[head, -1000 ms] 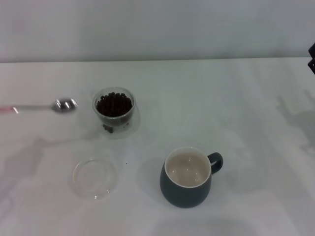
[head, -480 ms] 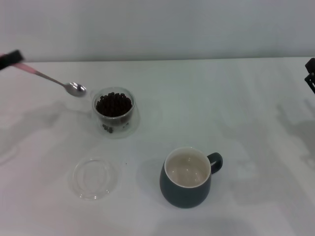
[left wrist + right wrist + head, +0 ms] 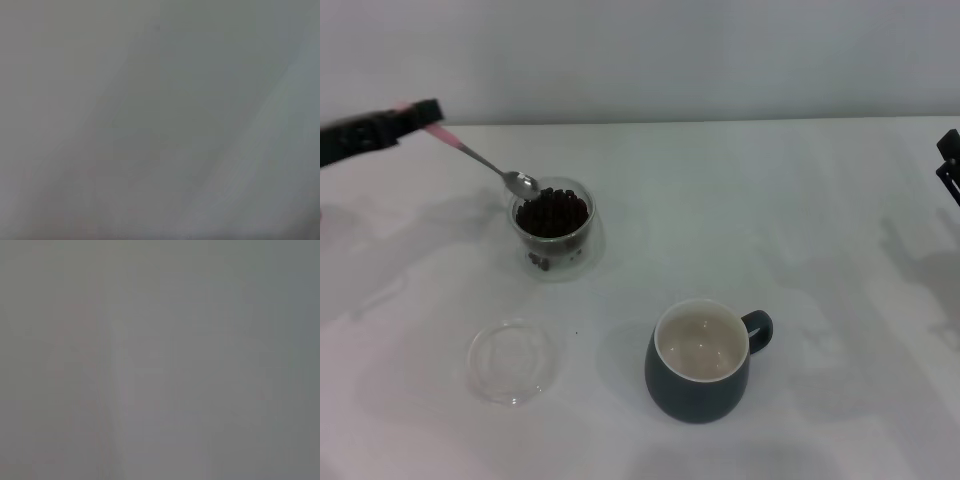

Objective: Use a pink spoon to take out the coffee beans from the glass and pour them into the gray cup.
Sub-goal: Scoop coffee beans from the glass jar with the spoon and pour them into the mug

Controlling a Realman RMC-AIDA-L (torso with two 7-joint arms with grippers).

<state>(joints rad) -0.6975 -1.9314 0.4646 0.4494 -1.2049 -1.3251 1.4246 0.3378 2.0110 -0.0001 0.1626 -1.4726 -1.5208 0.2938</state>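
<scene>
My left gripper (image 3: pixel 420 115) reaches in from the left edge of the head view and is shut on the pink spoon (image 3: pixel 485 165) by its handle end. The spoon slants down to the right, its metal bowl just above the far-left rim of the glass (image 3: pixel 553 228). The glass holds the coffee beans (image 3: pixel 552 212). The gray cup (image 3: pixel 701 362) stands nearer and to the right, its white inside empty, handle to the right. My right gripper (image 3: pixel 950 160) shows only as a dark part at the right edge. Both wrist views show plain grey.
A flat clear round dish (image 3: pixel 513 361) lies on the white table (image 3: pixel 770 220) near the front left, below the glass. A pale wall runs along the table's far edge.
My left gripper has moved in from the left, carrying the spoon right and down until its bowl reached the glass's rim. The right gripper has barely shifted.
</scene>
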